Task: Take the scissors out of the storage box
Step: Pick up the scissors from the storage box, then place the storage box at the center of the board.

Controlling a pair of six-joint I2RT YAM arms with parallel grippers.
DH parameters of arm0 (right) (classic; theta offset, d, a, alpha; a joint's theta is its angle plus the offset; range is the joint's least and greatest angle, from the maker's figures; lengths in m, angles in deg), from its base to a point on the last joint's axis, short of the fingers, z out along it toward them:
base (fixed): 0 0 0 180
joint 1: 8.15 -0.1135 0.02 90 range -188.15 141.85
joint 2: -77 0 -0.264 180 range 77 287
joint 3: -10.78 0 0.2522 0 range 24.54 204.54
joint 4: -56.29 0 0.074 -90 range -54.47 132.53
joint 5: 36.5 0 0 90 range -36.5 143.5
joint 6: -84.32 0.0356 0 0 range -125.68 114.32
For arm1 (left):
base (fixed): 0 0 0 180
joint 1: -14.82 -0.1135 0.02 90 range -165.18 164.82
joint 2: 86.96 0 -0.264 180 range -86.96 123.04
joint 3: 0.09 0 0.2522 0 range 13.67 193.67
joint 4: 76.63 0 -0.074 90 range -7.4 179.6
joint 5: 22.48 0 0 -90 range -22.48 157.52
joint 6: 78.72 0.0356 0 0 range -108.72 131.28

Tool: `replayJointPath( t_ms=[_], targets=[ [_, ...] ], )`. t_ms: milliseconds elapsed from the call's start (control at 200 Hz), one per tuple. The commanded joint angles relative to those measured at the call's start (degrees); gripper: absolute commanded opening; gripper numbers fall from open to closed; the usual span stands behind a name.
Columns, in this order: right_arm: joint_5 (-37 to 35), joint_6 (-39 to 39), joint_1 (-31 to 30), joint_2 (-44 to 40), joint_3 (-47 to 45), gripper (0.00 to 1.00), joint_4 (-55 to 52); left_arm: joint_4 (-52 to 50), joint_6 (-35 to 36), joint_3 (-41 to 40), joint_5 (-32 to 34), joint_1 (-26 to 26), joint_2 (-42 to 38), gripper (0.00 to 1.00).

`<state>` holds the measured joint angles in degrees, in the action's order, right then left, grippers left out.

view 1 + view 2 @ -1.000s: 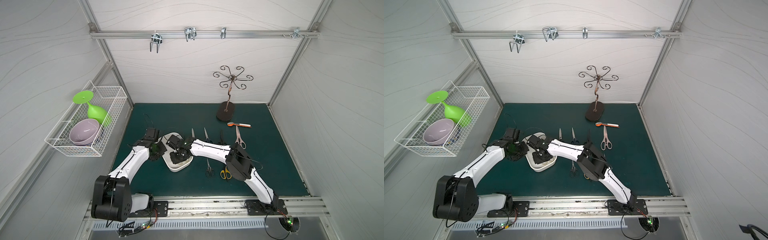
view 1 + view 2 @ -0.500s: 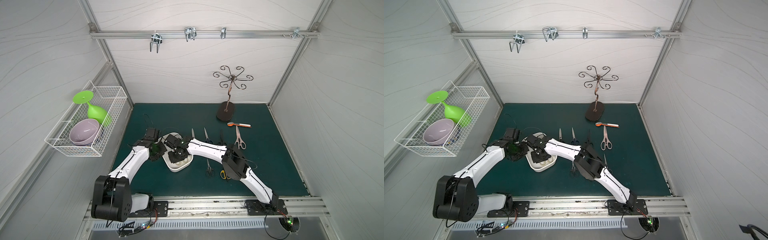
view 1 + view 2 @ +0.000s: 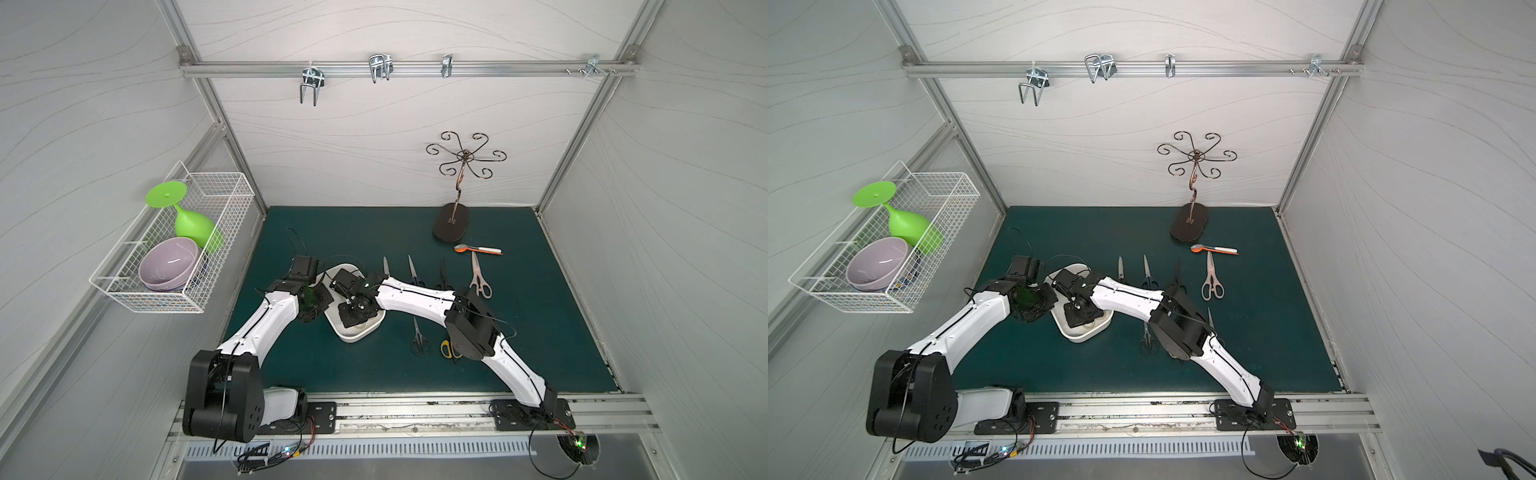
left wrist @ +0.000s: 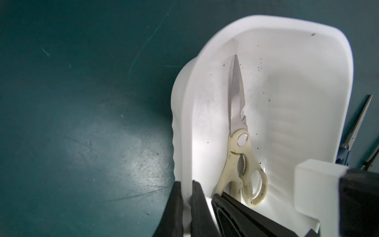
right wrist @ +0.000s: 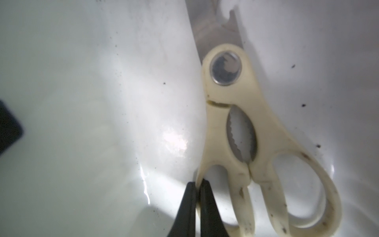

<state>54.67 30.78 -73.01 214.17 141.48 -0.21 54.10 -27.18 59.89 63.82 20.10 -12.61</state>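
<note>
Shears (image 4: 238, 131) with cream handles lie flat inside the storage box (image 4: 184, 123), the right fingers (image 5: 185, 211) pinched tight on one handle loop, seemingly ready to lift, while the left fingers (image 4: 174, 209) clamp the box's rim, apparently to keep it from sliding.

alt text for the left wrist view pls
Cream kitchen shears lie closed inside the white storage box on a dark green mat. The left gripper pinches the box's wall, and the right gripper reaches the shears' handle.
</note>
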Motion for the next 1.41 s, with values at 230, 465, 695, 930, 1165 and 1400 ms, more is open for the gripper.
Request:
replayJointPath(
  t_ms=[230,465,695,930,1165,1400],
  targets=[
    [1.2,1.0,2.0,-5.1,-2.4,0.00,2.2,1.0,0.2,0.6,-1.5,0.3,0.4,0.00],
    [4.2,2.0,2.9,-9.4,-6.0,0.00,5.6,1.8,-0.1,0.2,-1.3,-1.1,1.1,0.00],
    [7.2,3.3,3.3,-15.0,-12.9,0.00,15.3,1.7,0.6,0.2,-0.4,-1.9,1.3,0.00],
    [7.2,3.0,4.0,-19.0,-13.6,0.00,16.4,0.7,1.8,0.2,2.2,-2.5,0.7,0.00],
    [4.9,2.0,4.6,-24.7,-16.5,0.00,15.2,0.9,3.1,-0.3,8.0,-2.7,-0.2,0.00],
    [-1.3,5.9,4.4,-32.0,-26.5,0.00,11.6,2.6,3.6,2.5,12.1,-4.5,1.6,0.00]
  ],
)
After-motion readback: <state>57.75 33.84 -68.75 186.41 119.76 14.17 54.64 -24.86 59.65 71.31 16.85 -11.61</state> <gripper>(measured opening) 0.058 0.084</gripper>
